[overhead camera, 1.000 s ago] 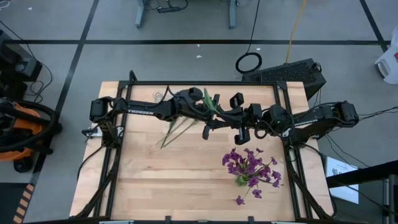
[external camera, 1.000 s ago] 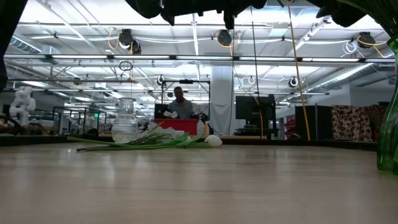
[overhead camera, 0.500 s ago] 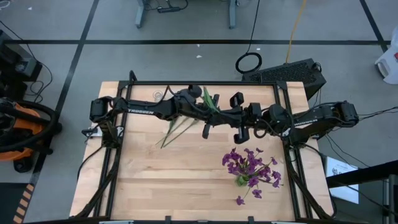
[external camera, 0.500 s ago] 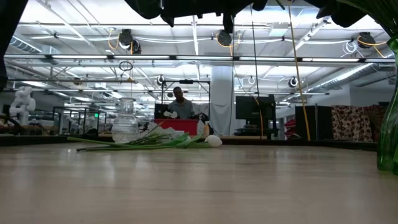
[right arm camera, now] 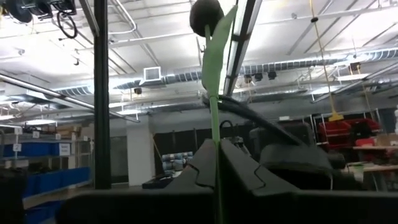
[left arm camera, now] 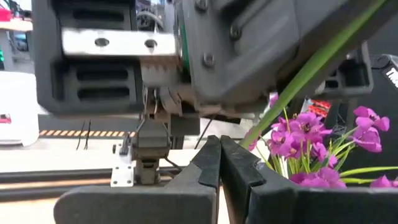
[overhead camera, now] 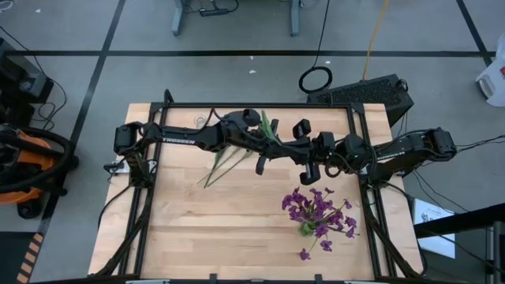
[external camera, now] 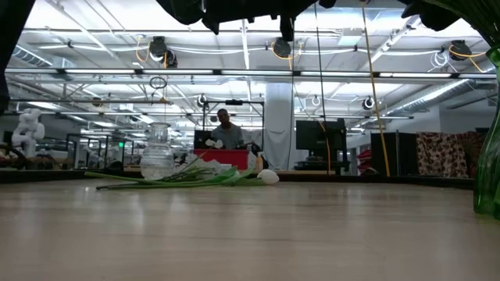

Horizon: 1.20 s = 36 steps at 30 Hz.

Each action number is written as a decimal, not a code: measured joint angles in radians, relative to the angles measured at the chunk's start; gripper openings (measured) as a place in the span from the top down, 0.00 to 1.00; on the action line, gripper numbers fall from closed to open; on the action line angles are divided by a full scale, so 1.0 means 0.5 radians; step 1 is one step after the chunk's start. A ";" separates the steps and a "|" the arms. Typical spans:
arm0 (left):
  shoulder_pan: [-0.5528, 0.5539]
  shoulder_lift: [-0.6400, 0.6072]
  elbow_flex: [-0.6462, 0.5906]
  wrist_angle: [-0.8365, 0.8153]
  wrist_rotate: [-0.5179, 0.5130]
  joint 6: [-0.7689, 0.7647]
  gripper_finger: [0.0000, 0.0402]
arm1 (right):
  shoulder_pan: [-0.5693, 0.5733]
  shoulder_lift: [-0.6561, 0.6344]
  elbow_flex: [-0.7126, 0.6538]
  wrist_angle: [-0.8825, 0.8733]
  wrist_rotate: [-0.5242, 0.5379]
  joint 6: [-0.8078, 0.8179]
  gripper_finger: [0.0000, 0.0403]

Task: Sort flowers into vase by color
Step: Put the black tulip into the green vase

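Note:
My right gripper [right arm camera: 214, 146] is shut on a thin green flower stem [right arm camera: 215, 118] that carries a long leaf and a bud [right arm camera: 206, 14], dark against the ceiling lights. The grippers meet nose to nose above the table's far middle. My left gripper [left arm camera: 221, 143] is shut at the same stem's [left arm camera: 298, 81] other stretch. From above, the leaf [overhead camera: 268, 126] sticks out toward the far edge over my left gripper's wrist. Purple flowers [overhead camera: 316, 213] stand in a vase at the near right. Loose stems [overhead camera: 223, 162] lie flat on the table. My left gripper comes level from the table's left, its fingers shut where the stem [left arm camera: 252, 140] runs down behind one fingertip; that finger hides the contact itself. My right gripper pinches the stem [right arm camera: 216, 155] between its two fingers, coming from the table's right and slanting upward. The stem rises past the fingertips, clear of the table.
A clear glass vase [external camera: 158, 152] stands at the far left of the table, and a white bud [external camera: 268, 177] lies by the loose stems [external camera: 183, 178]. The green edge of the purple flowers' vase [external camera: 489, 156] is at the right. A person stands in the room beyond.
My left gripper has shut beside the right gripper without shifting its place. The held flower's leaf has swung slightly toward the left arm.

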 joint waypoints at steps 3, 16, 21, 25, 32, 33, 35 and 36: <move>0.000 0.000 0.000 0.007 0.000 -0.001 0.98 | -0.001 0.000 0.000 -0.006 -0.001 0.035 0.98; -0.005 -0.008 0.000 0.011 0.002 -0.003 0.84 | -0.001 -0.010 0.002 -0.090 0.005 0.037 0.99; -0.014 -0.008 0.000 0.011 0.002 0.012 0.77 | -0.001 -0.014 0.002 -0.144 0.006 0.046 0.99; -0.014 -0.008 0.000 0.009 0.002 0.013 0.74 | -0.001 -0.014 0.002 -0.211 0.007 0.048 0.99; -0.015 -0.009 0.000 -0.019 0.019 0.015 0.73 | -0.001 -0.042 0.002 -0.197 0.017 0.028 0.99; -0.015 -0.010 0.000 -0.038 0.024 0.026 0.73 | -0.001 -0.055 0.002 -0.197 0.019 0.021 0.99; -0.019 -0.011 0.000 -0.070 0.039 0.062 0.73 | -0.001 -0.075 0.002 -0.189 0.019 0.004 0.99; -0.023 -0.011 0.000 -0.076 0.041 0.069 0.73 | -0.001 -0.087 0.002 -0.195 0.019 0.002 0.99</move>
